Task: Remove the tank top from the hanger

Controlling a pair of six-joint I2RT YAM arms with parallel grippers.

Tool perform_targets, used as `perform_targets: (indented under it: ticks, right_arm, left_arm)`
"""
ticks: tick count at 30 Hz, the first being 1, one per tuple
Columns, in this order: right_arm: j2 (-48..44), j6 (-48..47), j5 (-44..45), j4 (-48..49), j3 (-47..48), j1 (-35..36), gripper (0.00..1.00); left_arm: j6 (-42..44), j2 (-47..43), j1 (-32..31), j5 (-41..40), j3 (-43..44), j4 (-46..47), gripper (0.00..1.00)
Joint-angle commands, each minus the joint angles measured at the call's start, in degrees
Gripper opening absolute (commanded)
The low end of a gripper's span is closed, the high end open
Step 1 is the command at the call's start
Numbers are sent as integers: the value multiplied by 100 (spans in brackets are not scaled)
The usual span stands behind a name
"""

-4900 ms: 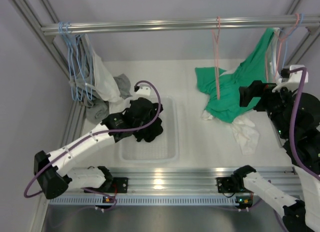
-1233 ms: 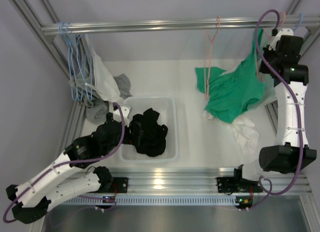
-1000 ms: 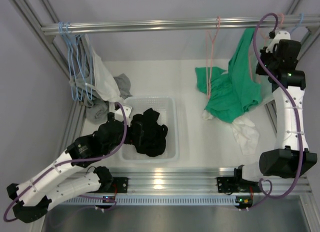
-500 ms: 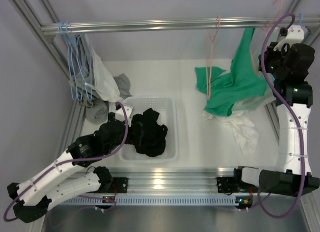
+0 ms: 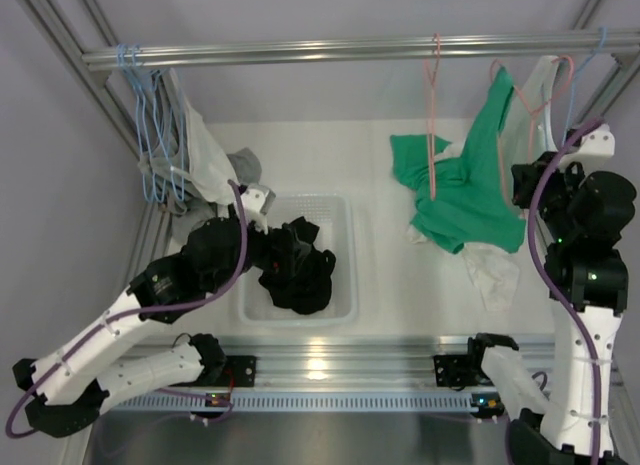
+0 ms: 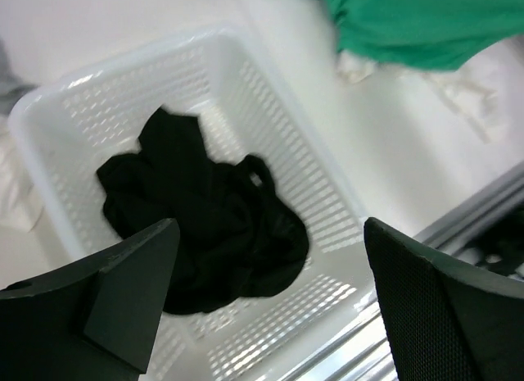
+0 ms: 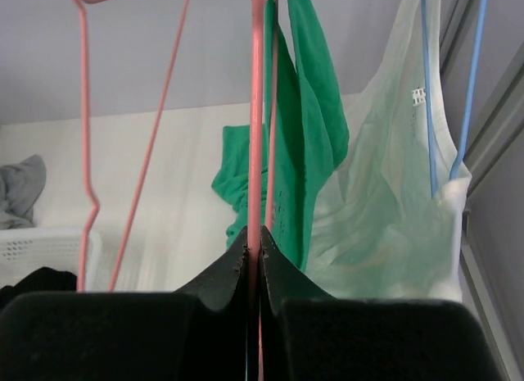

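Now, the right gripper (image 7: pixel 254 238) is pinched tight on the thin pink wire of the hanger (image 7: pixel 256 111), jaws closed down with only that wire between them. The green tank top (image 5: pixel 470 175) is draped on that hanger at the far right of the scene, up by the rail (image 5: pixel 300 51). Its long axis slants. The top end sits high near the rail, far and right, the body runs down toward the near left, and the lower end is spread on the white table (image 5: pixel 380 275). In the right wrist view the cloth hangs as a narrow folded strip just right of the gripped wire. A pale garment (image 7: pixel 385 209) on a blue hanger (image 7: pixel 427 86) hangs right beside it. A second pink hanger (image 5: pixel 432 135) dangles from the rail further left, its lower end in front of the green cloth. A white cloth (image 5: pixel 492 273) lies on the table at the tank top's near edge. Over on the left, the left gripper (image 6: pixel 270 233) hovers above the white basket (image 6: pixel 270 94), fingers spread wide and holding nothing. A black garment (image 6: pixel 205 217) lies bunched inside the basket.
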Motion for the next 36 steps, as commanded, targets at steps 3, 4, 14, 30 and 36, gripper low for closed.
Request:
perform_targets:
  ticks: [3, 4, 14, 30, 36]
  right_arm:
    - [-920, 141, -231, -930, 195, 32, 0]
    - [-1069, 106, -205, -1150, 370, 32, 0]
    - [-1983, 281, -889, -2769, 960, 120, 0]
    - [-1914, 281, -582, -3024, 1593, 894, 0]
    - [-1905, 255, -679, -2954, 1506, 894, 0]
  left_arm:
    - [-185, 1025, -101, 1951, 1106, 1932, 99]
    - [-81, 1245, -197, 2120, 1318, 2317, 99]
    - [1791, 4933, -1402, 2008, 5746, 2831, 99]
    - [3022, 6151, -1385, 671, 6436, 2857, 82]
    - [3093, 6230, -1341, 653, 6453, 2936, 66]
